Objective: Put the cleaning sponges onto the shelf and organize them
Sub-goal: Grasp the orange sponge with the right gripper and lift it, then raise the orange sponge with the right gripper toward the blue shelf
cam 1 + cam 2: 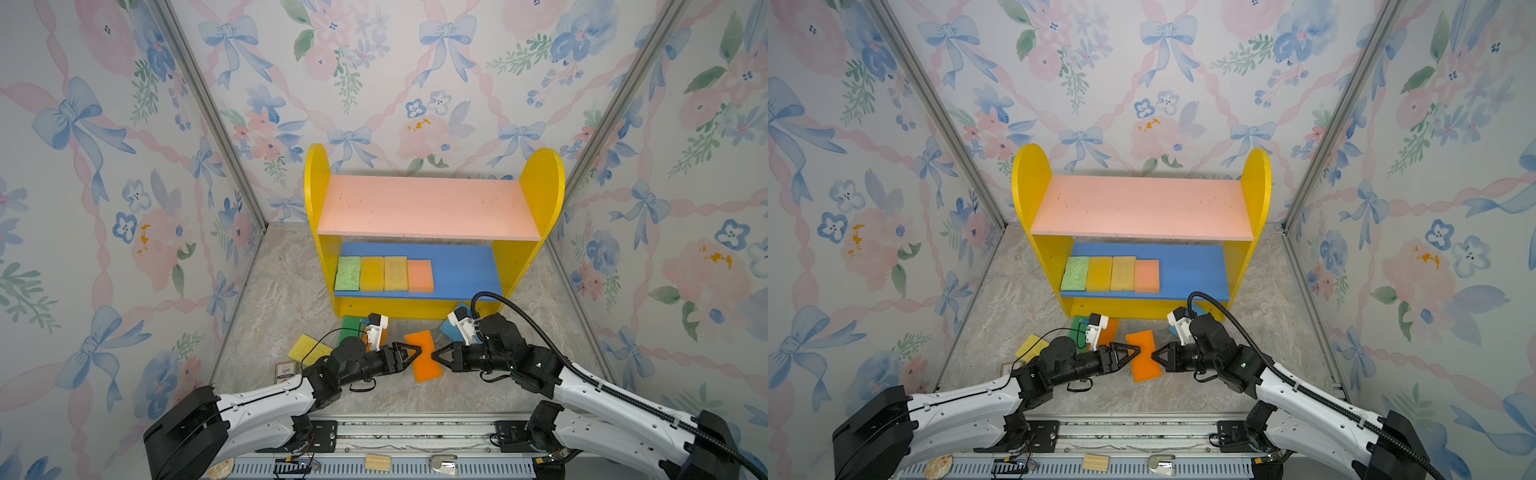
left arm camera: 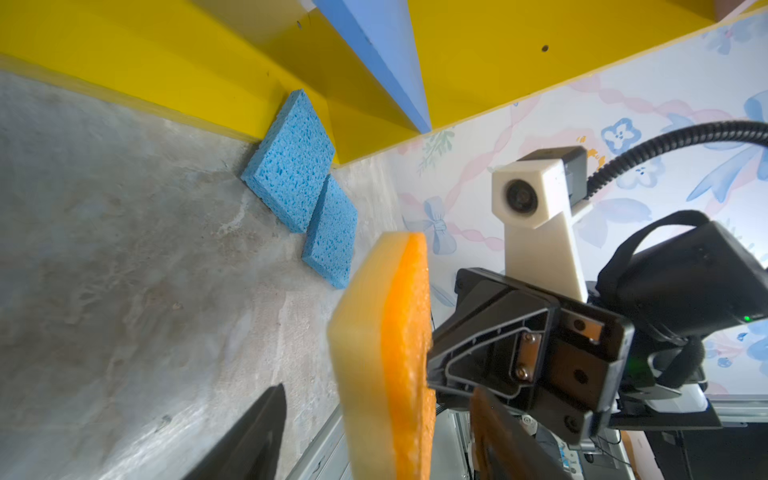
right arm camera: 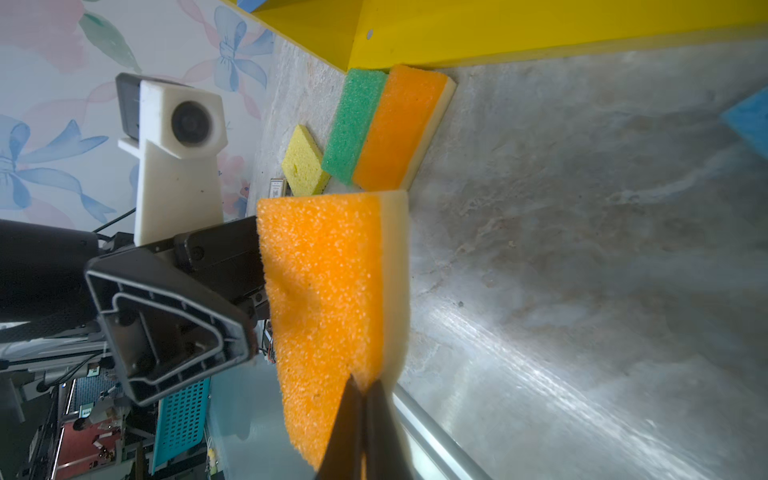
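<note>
Right hand (image 1: 434, 356): clamped shut on the orange sponge (image 1: 424, 368), tips pinched into the foam at one edge, plain in the right wrist view
Left hand (image 1: 417, 352): jaws wide, straddling the opposite edge of that sponge; in the left wrist view the lower finger (image 2: 249, 432) stands clear of the pale underside, and I cannot tell if the upper one touches
Orange sponge: up off the bench (image 1: 282, 299), front and centre between the two hands, orange face up, pale layer beneath, just in front of the shelf (image 1: 540, 187)
Shelf: at the back of the bench, yellow sides, pink upper board (image 1: 424, 205), blue lower board (image 1: 461, 270)
Lower board: four in a row, side by side and touching, starting at the left panel: light green sponge (image 1: 348, 273), amber sponge (image 1: 372, 273), mustard sponge (image 1: 395, 273), peach sponge (image 1: 420, 276)
Bench, left: dark green sponge (image 3: 353, 124) and second orange sponge (image 3: 395, 129) lie flat, touching along their long sides, right at the shelf's foot; yellow sponge (image 1: 307, 347) lies nearer the front, near them
Bench, right: blue sponge (image 2: 291, 162) up against the shelf's base, another blue sponge (image 2: 332, 232) touching it, both partly hidden under the right wrist in the top views
</note>
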Robot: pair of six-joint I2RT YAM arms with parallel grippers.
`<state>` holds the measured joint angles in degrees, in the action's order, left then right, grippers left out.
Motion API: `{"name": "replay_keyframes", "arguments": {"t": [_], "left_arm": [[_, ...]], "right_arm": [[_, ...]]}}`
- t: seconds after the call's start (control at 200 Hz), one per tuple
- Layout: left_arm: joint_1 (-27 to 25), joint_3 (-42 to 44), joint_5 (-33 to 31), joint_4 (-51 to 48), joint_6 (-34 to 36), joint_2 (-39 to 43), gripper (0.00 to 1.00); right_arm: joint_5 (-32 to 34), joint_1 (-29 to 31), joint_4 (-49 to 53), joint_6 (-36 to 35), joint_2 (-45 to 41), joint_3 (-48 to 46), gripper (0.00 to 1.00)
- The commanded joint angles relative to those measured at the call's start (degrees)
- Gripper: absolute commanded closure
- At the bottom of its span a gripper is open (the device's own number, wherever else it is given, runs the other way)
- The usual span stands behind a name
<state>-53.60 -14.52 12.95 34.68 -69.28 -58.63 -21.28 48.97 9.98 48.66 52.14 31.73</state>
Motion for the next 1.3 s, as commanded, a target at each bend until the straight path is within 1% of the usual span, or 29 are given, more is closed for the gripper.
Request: {"name": "replay_keyframes", "arguments": {"t": [0.0,0.045,0.085,0.115,0.14,0.185,0.27,0.35,0.42,0.485,0.58,0.745,0.8,0.84,0.91,0.96,1.05,1.185,1.295], "left_arm": [[-0.2,-1.4,0.0,3.0,0.3,-0.7,0.44],[-0.3,-1.3,0.0,3.2,0.4,-0.9,0.58],[-0.3,-1.3,0.0,3.3,0.4,-0.9,0.68],[-0.2,-1.2,0.0,3.3,0.4,-0.8,0.74],[-0.2,-1.1,0.0,3.4,0.5,-0.8,0.8],[-0.1,-0.9,-0.1,3.4,0.4,-0.6,0.88],[0.6,-0.6,0.1,3.3,0.2,0.4,0.96],[1.3,-0.2,0.4,3.4,-0.2,2.0,0.98],[2.2,0.1,1.2,3.4,-0.5,2.9,0.99],[3.0,0.2,2.3,3.3,-0.9,3.7,1.0],[3.9,0.5,3.3,3.4,-1.2,4.9,1.0],[5.4,2.1,3.9,3.4,-1.9,7.0,1.0],[6.0,2.3,4.0,3.4,-2.1,7.7,1.0],[6.4,2.4,4.2,3.4,-2.3,8.0,1.0],[7.0,1.7,5.3,3.4,-2.1,7.8,1.0],[7.1,1.0,6.3,3.4,-1.8,7.2,1.0],[7.1,-0.4,7.8,3.4,-1.6,5.9,1.0],[7.0,-2.0,8.6,3.6,-1.6,4.8,1.0],[7.0,-3.1,9.2,3.6,-1.7,4.7,1.0]], "right_arm": [[-1.2,1.4,-2.6,0.3,0.8,2.5,0.97],[-1.2,1.6,-2.7,0.4,1.0,2.6,0.96],[-0.9,1.7,-2.8,0.4,1.1,2.6,0.95],[-0.9,1.7,-2.9,0.6,1.1,2.6,0.93],[-1.0,1.7,-3.0,0.7,1.1,2.6,0.89],[-1.0,1.7,-2.9,0.6,1.2,2.6,0.83],[-0.3,1.5,-0.7,-0.5,0.9,2.7,0.68],[-0.3,0.9,1.8,-1.3,0.4,2.3,0.53],[1.0,0.7,5.0,-2.0,-0.1,2.4,0.46],[2.9,-0.2,8.9,-2.4,-0.4,2.5,0.43],[4.3,-3.0,12.4,-1.5,-1.7,1.5,0.43],[5.1,-7.5,13.1,1.2,-8.9,-2.0,0.41],[3.8,-8.3,13.1,0.9,-10.2,-2.4,0.36],[1.9,-8.3,11.9,0.5,-10.7,-2.7,0.3],[-3.6,-7.6,6.7,0.2,-11.2,-3.3,0.19],[-6.3,-6.4,3.1,0.6,-11.6,-3.3,0.12],[-8.4,-3.6,-0.9,0.4,-11.3,-2.3,0.05],[-9.8,-0.3,-6.2,0.7,-7.9,-1.2,0.04],[-11.0,1.1,-10.4,1.5,-4.5,-1.0,0.12]]}}
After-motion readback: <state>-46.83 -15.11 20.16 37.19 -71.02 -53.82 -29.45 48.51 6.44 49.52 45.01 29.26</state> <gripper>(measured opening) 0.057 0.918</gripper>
